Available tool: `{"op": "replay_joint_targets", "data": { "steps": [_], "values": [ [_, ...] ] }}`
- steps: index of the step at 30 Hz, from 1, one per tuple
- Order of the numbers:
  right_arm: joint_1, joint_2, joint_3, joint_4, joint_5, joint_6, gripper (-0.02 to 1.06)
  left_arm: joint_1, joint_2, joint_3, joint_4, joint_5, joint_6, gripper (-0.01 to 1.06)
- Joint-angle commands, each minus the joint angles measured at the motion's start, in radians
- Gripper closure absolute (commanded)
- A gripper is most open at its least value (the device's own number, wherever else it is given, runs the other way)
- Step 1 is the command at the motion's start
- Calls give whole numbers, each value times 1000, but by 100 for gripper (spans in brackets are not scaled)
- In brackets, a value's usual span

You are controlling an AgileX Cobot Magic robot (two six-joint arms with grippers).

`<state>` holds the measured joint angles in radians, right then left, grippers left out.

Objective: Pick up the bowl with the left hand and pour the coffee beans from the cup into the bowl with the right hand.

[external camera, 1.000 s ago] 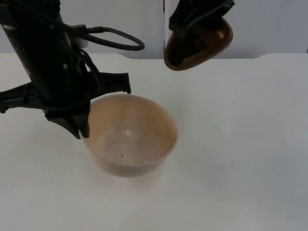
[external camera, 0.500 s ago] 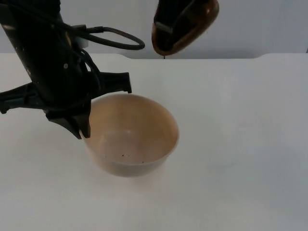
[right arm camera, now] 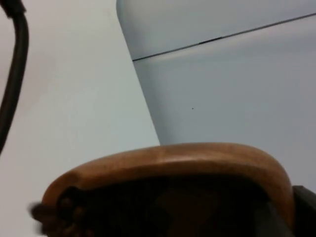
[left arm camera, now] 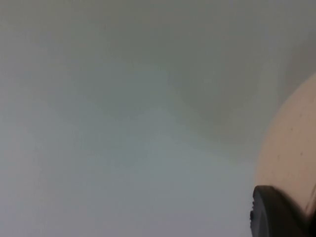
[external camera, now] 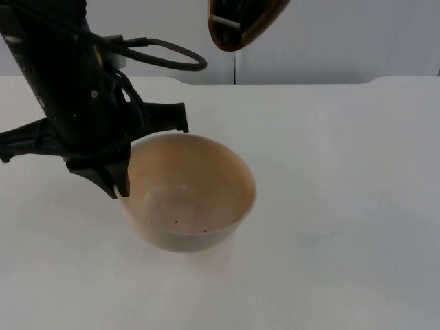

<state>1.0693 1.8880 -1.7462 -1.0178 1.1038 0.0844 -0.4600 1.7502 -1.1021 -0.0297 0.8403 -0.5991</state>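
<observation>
Your right tool [external camera: 230, 27], gripping the cup [external camera: 247, 20], has risen and tipped; left tool [external camera: 117, 180] clamps the bowl [external camera: 185, 192], no beans in yet.

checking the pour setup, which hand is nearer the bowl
Left. The left hand grips the rim of the beige round bowl. The right hand holds the brown wooden cup high above, beyond the bowl.

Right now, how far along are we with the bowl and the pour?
Done: the left pincer grips the rim of the pale beige bowl, though whether it is lifted off the white table is unclear. In hand: the right pincer holds the brown wooden cup tilted, high above and beyond the bowl, dark coffee beans at its lip. Left: the pour; only a few specks lie in the bowl.
</observation>
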Motion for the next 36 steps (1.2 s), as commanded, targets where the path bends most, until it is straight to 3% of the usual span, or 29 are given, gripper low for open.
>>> {"op": "replay_joint_targets", "data": {
  "steps": [1, 36],
  "values": [
    [10, -9, -5, -41, 6, 5, 105, -4, -4, 1, -14, -11, -5, 100],
    [71, -9, -5, -232, 14, -27, 105, -4, -4, 1, -32, -15, -5, 100]
  ]
}}
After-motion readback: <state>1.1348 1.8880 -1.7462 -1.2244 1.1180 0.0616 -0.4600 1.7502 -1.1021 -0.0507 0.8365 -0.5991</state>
